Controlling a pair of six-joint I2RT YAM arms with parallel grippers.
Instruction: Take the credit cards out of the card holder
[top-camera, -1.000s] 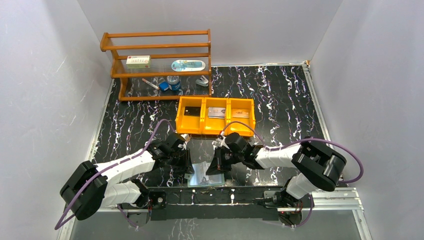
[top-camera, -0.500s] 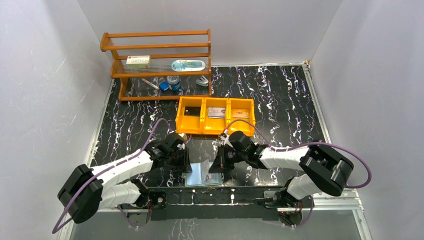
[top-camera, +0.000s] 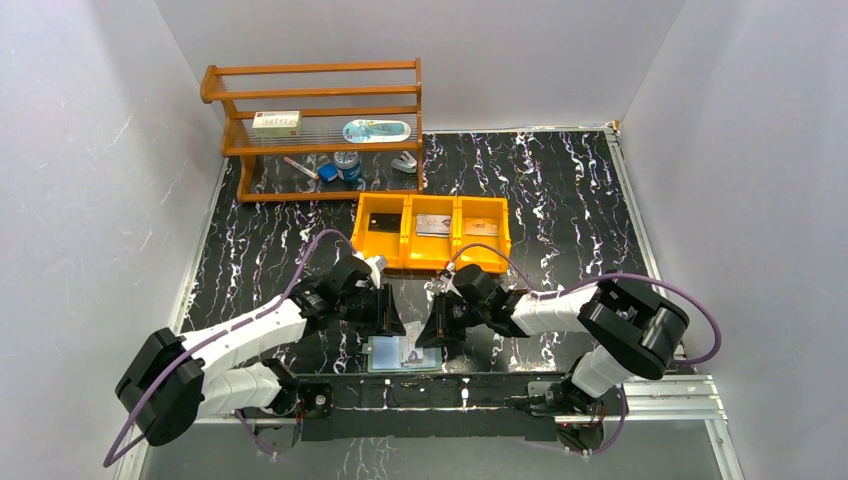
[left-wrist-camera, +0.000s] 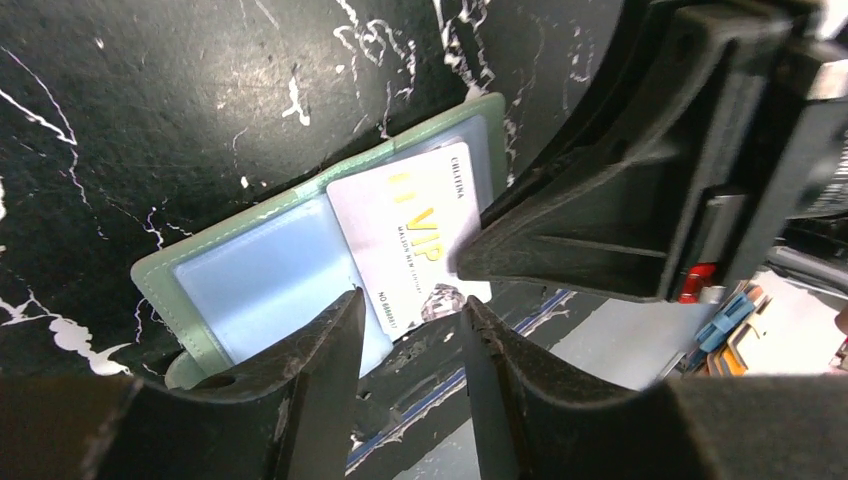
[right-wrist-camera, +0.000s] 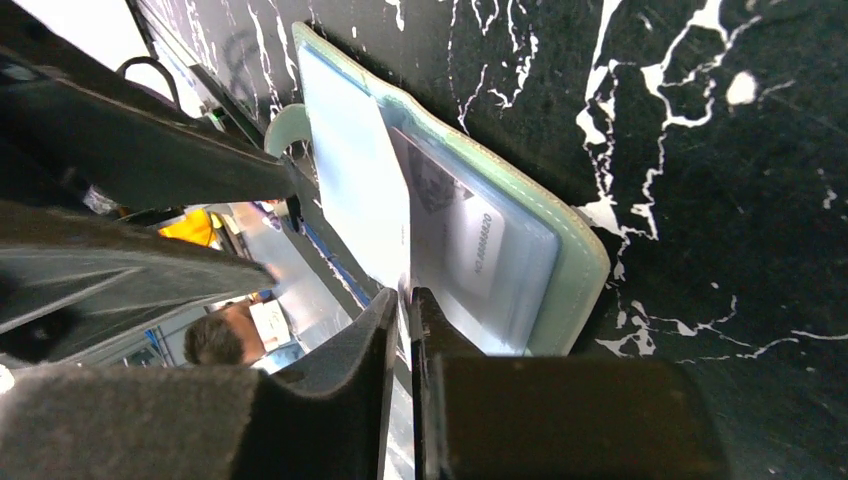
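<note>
The muted-green card holder (top-camera: 385, 357) lies open on the black marbled table near the front edge, pale pockets up (left-wrist-camera: 250, 300). A white credit card (left-wrist-camera: 410, 230) with gold "VIP" print lies askew across it, partly out of its pocket. My right gripper (top-camera: 437, 335) stands over the holder's right side, its jaws (right-wrist-camera: 405, 295) nipped on a thin pale edge, and one of its fingers (left-wrist-camera: 560, 240) touches the card's right edge. My left gripper (left-wrist-camera: 414, 298) hovers over the holder's near-left side, open, nothing between its fingers. The holder's green rim (right-wrist-camera: 575, 260) lies flat at the right.
The orange three-compartment tray (top-camera: 430, 262) sits just behind both grippers, with a black card (top-camera: 380, 223), a silver one (top-camera: 432, 225) and a tan one (top-camera: 480, 228) inside. A wooden shelf (top-camera: 310, 95) with small items stands at the back left. A metal rail (top-camera: 430, 390) borders the holder's near side.
My left gripper has opened and shifted right, toward the right gripper. The holder now lies flatter on the table. The right gripper has barely moved.
</note>
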